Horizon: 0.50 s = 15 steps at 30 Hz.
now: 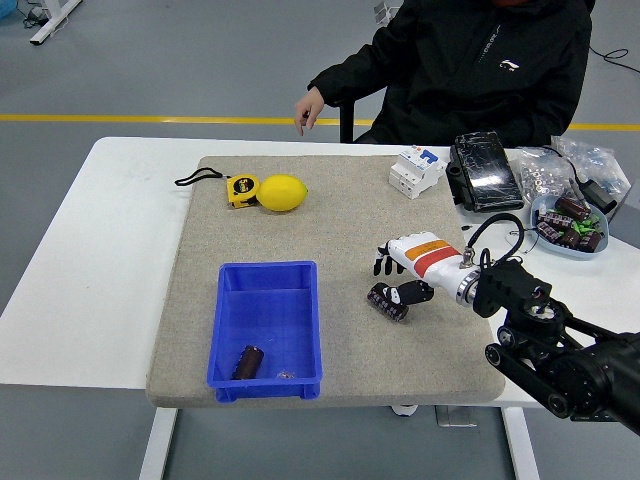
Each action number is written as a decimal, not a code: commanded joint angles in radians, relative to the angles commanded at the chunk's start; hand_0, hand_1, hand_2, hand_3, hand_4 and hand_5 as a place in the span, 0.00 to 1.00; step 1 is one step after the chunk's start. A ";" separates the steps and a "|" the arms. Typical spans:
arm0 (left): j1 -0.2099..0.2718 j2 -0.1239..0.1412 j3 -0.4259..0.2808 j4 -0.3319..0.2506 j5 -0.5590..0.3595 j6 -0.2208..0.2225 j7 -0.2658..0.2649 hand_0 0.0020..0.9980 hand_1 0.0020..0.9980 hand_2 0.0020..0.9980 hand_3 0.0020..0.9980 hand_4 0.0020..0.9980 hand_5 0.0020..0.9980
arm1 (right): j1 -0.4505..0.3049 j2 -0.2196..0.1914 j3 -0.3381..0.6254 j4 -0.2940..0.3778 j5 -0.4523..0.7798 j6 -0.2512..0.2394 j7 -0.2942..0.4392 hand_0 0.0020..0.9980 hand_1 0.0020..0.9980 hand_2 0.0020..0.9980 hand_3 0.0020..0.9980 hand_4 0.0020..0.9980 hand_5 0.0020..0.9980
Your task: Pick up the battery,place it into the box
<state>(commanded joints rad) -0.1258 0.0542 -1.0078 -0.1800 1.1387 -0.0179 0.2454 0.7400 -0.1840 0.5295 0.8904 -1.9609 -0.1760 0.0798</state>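
1. Fingers [393,262] of right hand [408,270]: curled down, apart from dark battery [387,302] on grey mat [340,215].
2. Blue box [266,329]: left of it, one battery inside.
3. Bench [110,250]: white.

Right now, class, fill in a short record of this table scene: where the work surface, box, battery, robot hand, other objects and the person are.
surface: grey mat on white table
box: blue box, near left of mat
in box: dark cylindrical battery
right hand: right hand over mat, right of box
fingers: curled beside a small dark object on the mat
far left of mat: lemon beside tape measure
person: seated at far side, hand off table
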 joint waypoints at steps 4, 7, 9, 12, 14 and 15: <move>0.001 0.000 -0.008 0.000 0.010 0.000 0.001 0.86 0.83 0.85 0.66 0.73 0.68 | -0.001 -0.022 -0.001 0.052 -0.008 0.017 -0.013 0.47 0.58 0.65 0.74 0.95 0.36; 0.001 0.000 -0.012 0.000 0.014 0.000 0.002 0.86 0.83 0.85 0.66 0.73 0.68 | 0.002 -0.039 -0.009 0.089 -0.020 0.036 -0.020 0.47 0.58 0.65 0.74 0.95 0.36; 0.001 0.000 -0.012 0.000 0.015 0.000 0.002 0.85 0.83 0.85 0.66 0.73 0.68 | 0.011 -0.058 -0.030 0.120 -0.036 0.060 -0.025 0.55 0.62 0.69 0.80 0.99 0.38; 0.001 0.000 -0.012 0.000 0.015 0.000 0.002 0.85 0.83 0.85 0.66 0.73 0.68 | 0.034 -0.086 -0.072 0.150 -0.057 0.078 -0.020 0.55 0.62 0.69 0.80 0.99 0.38; 0.001 0.001 -0.013 0.000 0.015 -0.001 0.002 0.85 0.83 0.85 0.66 0.73 0.68 | 0.063 -0.107 -0.114 0.168 -0.074 0.094 -0.011 0.55 0.62 0.69 0.80 0.99 0.38; 0.001 0.001 -0.012 0.000 0.014 -0.001 0.002 0.85 0.83 0.85 0.66 0.73 0.68 | 0.077 -0.114 -0.137 0.173 -0.080 0.097 -0.007 0.56 0.63 0.70 0.81 0.95 0.34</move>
<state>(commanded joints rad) -0.1252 0.0551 -1.0196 -0.1800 1.1532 -0.0188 0.2479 0.8167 -0.2982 0.3925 1.0633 -2.0410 -0.0786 0.0724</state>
